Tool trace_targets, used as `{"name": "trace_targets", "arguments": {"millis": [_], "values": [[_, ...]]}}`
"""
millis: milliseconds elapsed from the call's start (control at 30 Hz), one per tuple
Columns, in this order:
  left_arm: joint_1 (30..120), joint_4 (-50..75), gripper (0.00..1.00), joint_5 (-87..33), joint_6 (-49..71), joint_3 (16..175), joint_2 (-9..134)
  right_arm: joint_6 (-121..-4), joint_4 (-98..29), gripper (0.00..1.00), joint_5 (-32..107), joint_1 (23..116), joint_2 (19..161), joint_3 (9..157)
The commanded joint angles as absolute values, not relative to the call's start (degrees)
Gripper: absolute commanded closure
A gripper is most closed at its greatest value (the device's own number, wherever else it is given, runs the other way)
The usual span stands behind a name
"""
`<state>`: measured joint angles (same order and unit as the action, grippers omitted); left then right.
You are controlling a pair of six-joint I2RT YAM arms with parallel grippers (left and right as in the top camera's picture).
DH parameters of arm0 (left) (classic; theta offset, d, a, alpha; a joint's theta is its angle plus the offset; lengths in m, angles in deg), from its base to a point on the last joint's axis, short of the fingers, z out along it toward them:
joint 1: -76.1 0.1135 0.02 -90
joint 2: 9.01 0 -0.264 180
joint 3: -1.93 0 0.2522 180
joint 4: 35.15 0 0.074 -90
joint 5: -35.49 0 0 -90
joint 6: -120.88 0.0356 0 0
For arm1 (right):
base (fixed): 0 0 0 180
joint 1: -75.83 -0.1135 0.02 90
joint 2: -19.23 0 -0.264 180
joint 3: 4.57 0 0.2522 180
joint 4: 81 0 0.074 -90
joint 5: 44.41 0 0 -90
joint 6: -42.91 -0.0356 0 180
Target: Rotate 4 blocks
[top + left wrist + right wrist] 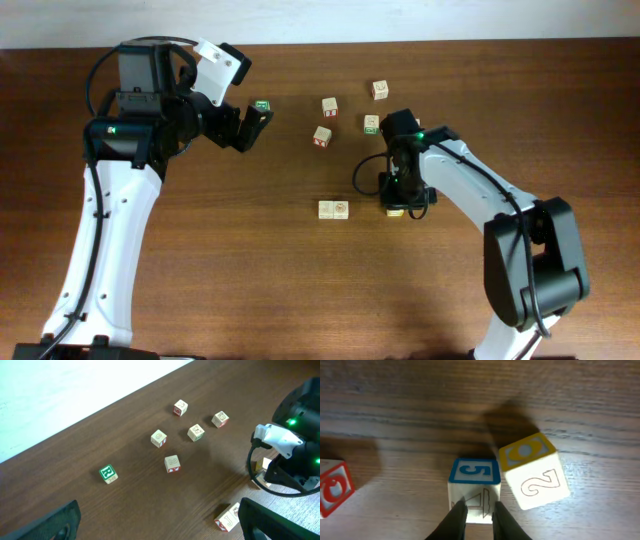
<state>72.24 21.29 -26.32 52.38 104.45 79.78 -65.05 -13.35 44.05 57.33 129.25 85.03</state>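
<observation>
Small wooden letter blocks lie scattered on the brown table (pixel 200 260). A green-faced block (pixel 262 105) sits just past my left gripper (pixel 254 124), which hangs open and empty above the wood; the same block (pixel 107 473) shows in the left wrist view. My right gripper (pixel 398 200) points down at two blocks near the table's middle. Its fingertips (pixel 459 511), nearly shut with a narrow gap, rest over the pale face of a blue-topped "5" block (pixel 474 472), not around its sides. A yellow-topped "2" block (pixel 534 476) touches its right corner. A red-marked block (pixel 332 489) lies left.
Several more blocks lie behind the right gripper: (pixel 329 106), (pixel 322 136), (pixel 380 90), (pixel 371 123). A pair of blocks (pixel 333 209) with a J face (pixel 227 517) sits left of the right gripper. The right arm (pixel 290 450) fills the left wrist view's right side.
</observation>
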Motion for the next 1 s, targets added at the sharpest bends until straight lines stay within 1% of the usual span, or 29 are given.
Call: {"name": "trace_targets", "arguments": {"millis": [0,167,233,367,567,667,800,967], "values": [[72.2,21.2,0.01,-25.4,52.9,105.6,80.1,-64.9,-13.5,0.81,41.1,57.5,131.8,84.4],[72.2,21.2,0.01,-25.4,52.9,105.6,80.1,-64.9,-14.5,0.82,36.9,57.5,132.5,84.4],[72.2,21.2,0.01,-25.4,52.9,105.6,80.1,-64.9,-15.1,0.84,35.4,57.5,132.5,84.4],[72.2,21.2,0.01,-25.4,52.9,105.6,80.1,-64.9,-15.9,0.85,32.2,57.2,132.5,84.4],[72.2,21.2,0.01,-25.4,52.9,105.6,80.1,-66.0,-17.1,0.83,32.3,54.1,132.5,84.4],[72.2,21.2,0.01,-25.4,52.9,105.6,80.1,-68.8,-17.9,0.83,32.7,52.9,132.5,84.4],[72.2,21.2,0.01,-25.4,52.9,105.6,80.1,-72.1,-18.5,0.83,32.7,52.6,132.5,84.4],[72.2,21.2,0.01,-25.4,52.9,105.6,80.1,-72.1,-19.1,0.83,32.6,52.5,132.9,84.4]]}}
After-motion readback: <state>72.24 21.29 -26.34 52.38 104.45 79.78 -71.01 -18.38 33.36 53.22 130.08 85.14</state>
